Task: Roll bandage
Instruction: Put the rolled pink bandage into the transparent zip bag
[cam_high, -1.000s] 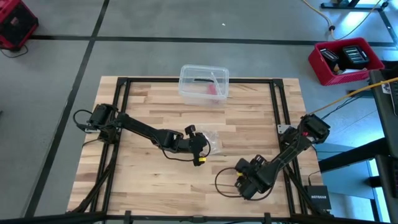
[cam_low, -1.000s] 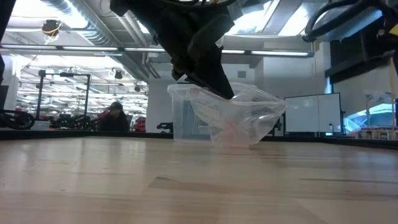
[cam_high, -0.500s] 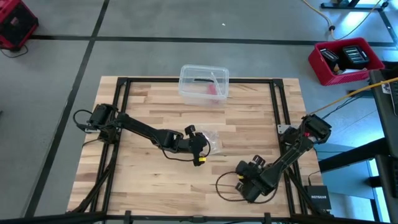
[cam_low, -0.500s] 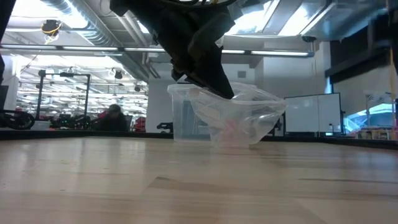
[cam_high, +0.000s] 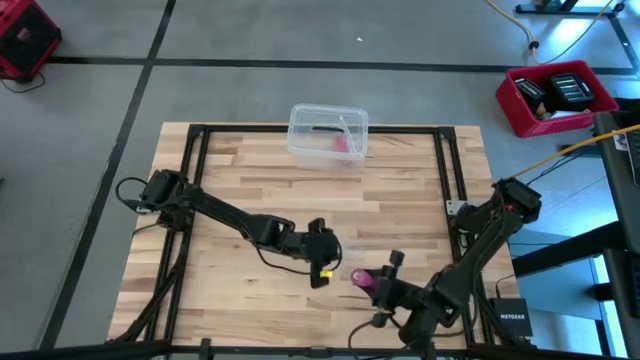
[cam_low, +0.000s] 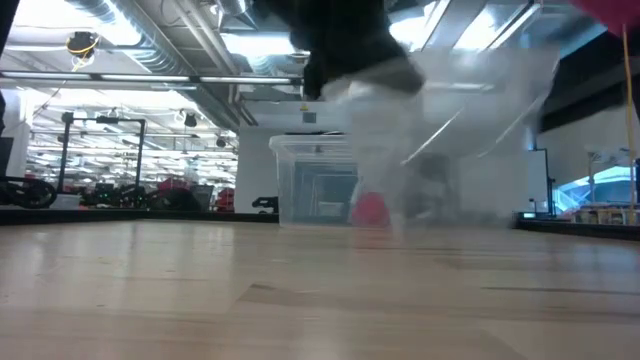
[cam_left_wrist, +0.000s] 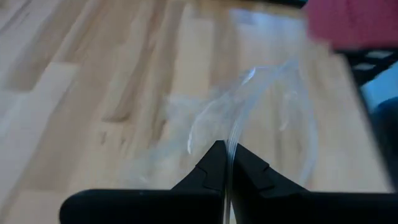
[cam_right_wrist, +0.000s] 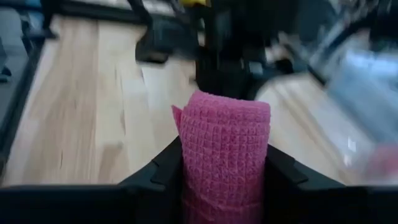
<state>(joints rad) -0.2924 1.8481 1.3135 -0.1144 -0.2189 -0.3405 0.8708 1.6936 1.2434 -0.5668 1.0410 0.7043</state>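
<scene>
Task status: the bandage (cam_right_wrist: 224, 149) is a compact pink roll held upright between the fingers of the right tool (cam_high: 372, 283). It appears separated from its clear plastic wrapper (cam_left_wrist: 249, 118), which the left tool (cam_high: 322, 262) grips between its closed fingers. Judged from this, the unwrapping step looks complete. No flat strip of pink fabric is visible, so any unrolling and re-rolling is judged as still to come.

Position relative to the clear plastic box (cam_high: 328, 135):
- The box stands at the far edge of the bench (cam_high: 240, 175), with something pink inside it.
- The bandage is well apart from the box, on the near side of the bench, lifted clear of the surface in the right tool.
- The left tool holds the wrapper just beside the bandage, between it and the box, also raised off the bench.

Relation to the tool: the roll sits directly between the two right fingers, both sides in contact, its upper part projecting past the fingertips. The wrapper hangs loose from the left tool.
</scene>
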